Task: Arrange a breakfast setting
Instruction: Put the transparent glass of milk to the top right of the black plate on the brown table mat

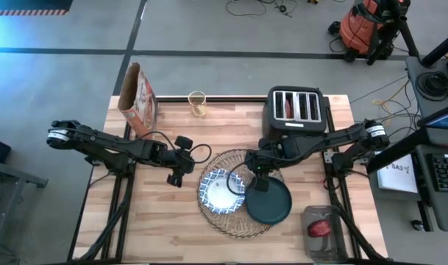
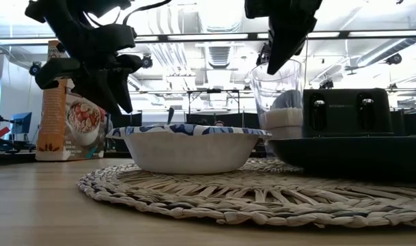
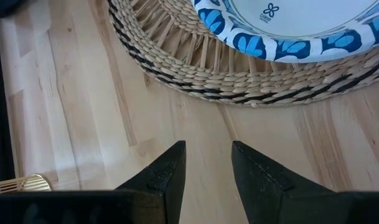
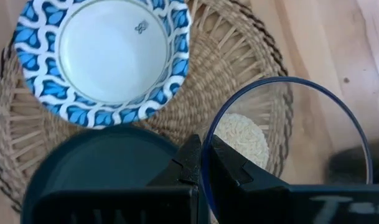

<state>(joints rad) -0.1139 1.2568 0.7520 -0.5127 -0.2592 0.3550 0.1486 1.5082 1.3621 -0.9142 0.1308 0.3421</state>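
A round woven straw placemat (image 1: 237, 221) lies at the table's middle. A blue-and-white bowl (image 1: 222, 190) stands on its left part, and a dark teal plate (image 1: 271, 206) lies on its right part. My right gripper (image 1: 257, 175) is shut on a clear glass (image 4: 282, 143) with whitish stuff in its bottom, at the mat's far right edge just beyond the plate. The glass also shows in the low view (image 2: 279, 96). My left gripper (image 1: 178, 173) is open and empty above the bare table, left of the mat. My right gripper holds the glass by its rim (image 4: 203, 155), one finger inside the glass and one outside. The fingers (image 4: 229, 171) come from above, pointing down. The glass is upright below them. The plate's rim hides its base in the low view, so I cannot tell whether it stands or hangs.
A black four-slot toaster (image 1: 297, 110) stands at the far right. An orange-brown cereal bag (image 1: 139, 99) stands at the far left, with another small glass (image 1: 197, 103) beside it at the far edge. A clear container with something red (image 1: 321, 228) sits at the near right.
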